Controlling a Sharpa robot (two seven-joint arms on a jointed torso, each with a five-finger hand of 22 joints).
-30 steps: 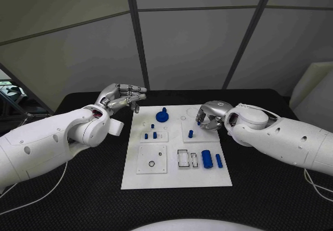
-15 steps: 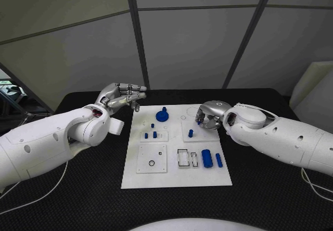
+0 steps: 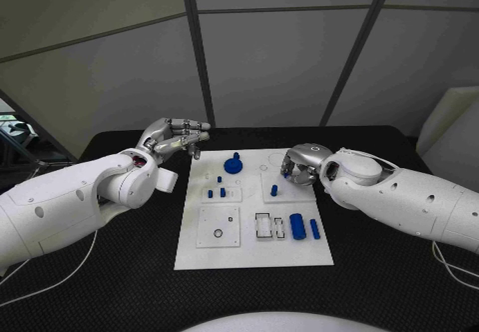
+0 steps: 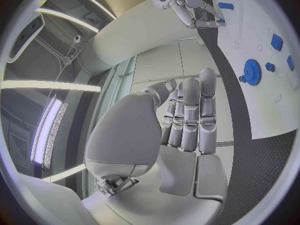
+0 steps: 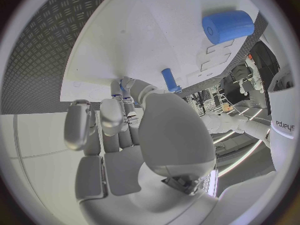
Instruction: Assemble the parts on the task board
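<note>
Black matting carries the task board (image 3: 253,257) mid-table, blue parts (image 3: 296,226) lying on its near right. Farther back, the right hand (image 3: 300,166) hovers over the board's far right, fingers curled around a small blue piece (image 5: 122,86) — a loose pinch could drop it. Far left, off the board, the left hand (image 3: 176,138) is raised, fingers nearly straight, holding nothing.
</note>
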